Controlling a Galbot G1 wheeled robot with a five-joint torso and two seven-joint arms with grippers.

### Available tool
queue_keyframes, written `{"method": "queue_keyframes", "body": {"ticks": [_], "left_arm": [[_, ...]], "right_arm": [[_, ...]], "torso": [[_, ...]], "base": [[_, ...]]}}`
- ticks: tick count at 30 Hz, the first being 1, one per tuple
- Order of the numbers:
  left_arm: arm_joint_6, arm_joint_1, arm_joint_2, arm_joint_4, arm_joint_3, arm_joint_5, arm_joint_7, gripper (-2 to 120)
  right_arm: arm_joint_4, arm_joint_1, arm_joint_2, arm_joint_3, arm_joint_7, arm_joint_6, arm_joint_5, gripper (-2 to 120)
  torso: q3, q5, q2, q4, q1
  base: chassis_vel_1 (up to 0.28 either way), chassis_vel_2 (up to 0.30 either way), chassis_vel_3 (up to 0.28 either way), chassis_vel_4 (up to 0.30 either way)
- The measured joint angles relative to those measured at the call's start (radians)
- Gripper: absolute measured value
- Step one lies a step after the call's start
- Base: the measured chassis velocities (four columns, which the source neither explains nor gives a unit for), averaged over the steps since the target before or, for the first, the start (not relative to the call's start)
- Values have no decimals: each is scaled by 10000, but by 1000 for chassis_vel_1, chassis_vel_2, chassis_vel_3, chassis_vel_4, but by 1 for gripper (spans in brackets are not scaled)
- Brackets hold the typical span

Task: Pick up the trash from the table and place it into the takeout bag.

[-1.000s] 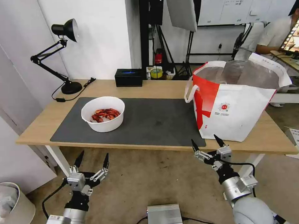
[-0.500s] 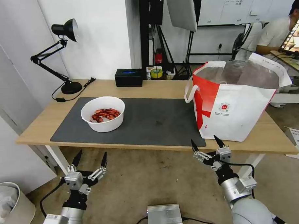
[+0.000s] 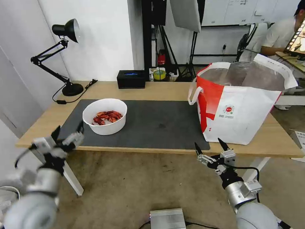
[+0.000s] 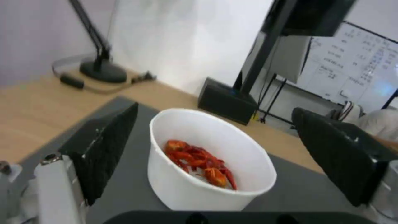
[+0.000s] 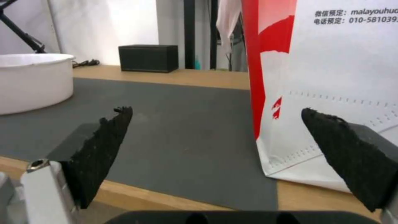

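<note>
Nearest the robot, the right gripper (image 3: 209, 146) is held in front of the table's (image 3: 165, 89) front edge, fingers spread, facing the takeout bag (image 3: 240, 104). The left gripper (image 3: 68, 131), jaws wide apart and empty, sits at the near left edge of the dark grey mat (image 3: 149, 124), just short of the white bowl (image 3: 105, 115). The bowl, on the mat's left part, holds red crayfish shells (image 4: 199, 161). It looks light, thin-walled and smooth, likely to flex or tip; a pinch on the rim seems safest. The bag stands open at the table's right end.
</note>
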Motion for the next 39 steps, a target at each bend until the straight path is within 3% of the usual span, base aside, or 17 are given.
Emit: {"method": "queue_keyframes", "body": {"ticks": [1, 5, 9, 12, 13, 15, 25, 34, 39], "left_arm": [[0, 0, 0, 0, 0, 0, 0, 100], [539, -1751, 1502, 880, 456, -2333, -477, 100], [1111, -3124, 2149, 1477, 1212, -3129, -800, 100], [2561, -4972, 2840, 2283, 2415, -4237, -1398, 100], [2561, -4972, 2840, 2283, 2415, -4237, -1398, 100], [3272, -6014, 3032, 2813, 3370, -4521, -1402, 100], [5286, -8543, 2503, 4835, 5690, -5035, -1014, 100], [6108, -9992, 1806, 5836, 7067, -5052, -1024, 100], [6473, -10857, 1356, 6334, 7944, -5095, -1352, 100]], "right_arm": [[0, 0, 0, 0, 0, 0, 0, 100], [0, 3, -3, -1, -4, 0, 5, 100], [0, 5, -4, 0, -7, 0, 6, 100], [0, 8, -4, 0, -7, 0, 9, 100], [0, 8, -4, 0, -7, 0, 9, 100], [0, 9, -4, -1, -8, 0, 11, 100], [-1, 10, -5, -1, -7, 2, 12, 100], [-2, 11, -5, -1, -7, 3, 12, 100], [-2, 10, -5, -1, -9, 3, 12, 100]], "torso": [[0, 0, 0, 0, 0], [0, -1, -1, 1, 1], [0, -3, 0, -1, 1], [1, 0, -1, -3, 1], [1, 0, -1, -3, 1], [0, 1, 0, 2, 0], [0, -1, -1, 1, 1], [0, 2, 0, 0, 1], [0, 1, -1, 0, 1]], "base": [[0, 0, 0, 0], [0, 0, 0, 0], [0, 0, 0, 0], [0, 0, 0, 0], [0, 0, 0, 0], [0, 0, 0, 0], [0, 0, 0, 0], [0, 0, 0, 0], [0, 0, 0, 0]]}}
